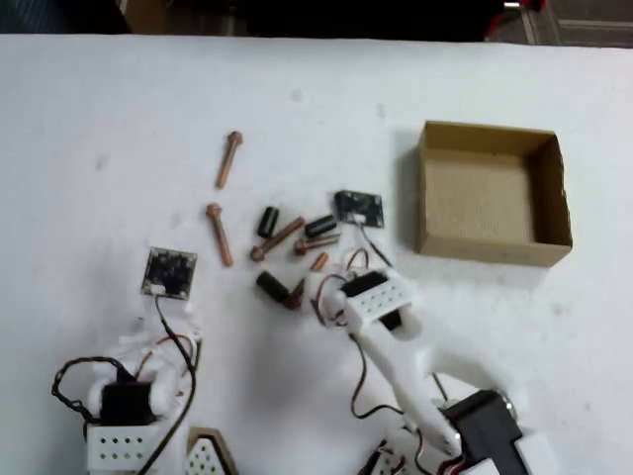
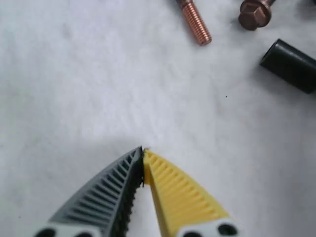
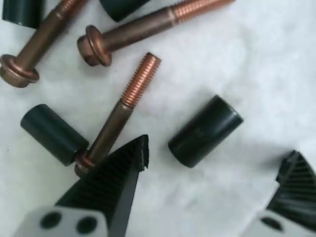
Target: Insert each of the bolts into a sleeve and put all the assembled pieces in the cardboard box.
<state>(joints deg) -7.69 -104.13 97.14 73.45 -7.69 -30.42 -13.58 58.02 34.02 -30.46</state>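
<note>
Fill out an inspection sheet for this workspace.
Surface: white table, faint marks.
Job's things: copper bolts and black sleeves lie loose mid-table; cardboard box to one side of them, empty.
Clutter: nothing seen.
Grippers: left gripper shut, holding nothing; right gripper open, a sleeve lying between its jaws.
Cables: black and red wires run along both arms.
Surroundings: dark strip beyond the table's far edge.

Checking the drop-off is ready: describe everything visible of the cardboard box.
The cardboard box is brown, rectangular and open-topped, with four upright walls and a bare floor; nothing lies inside. It stands flat on the white table, to the right of the scattered bolts and sleeves, touching none of them.
</note>
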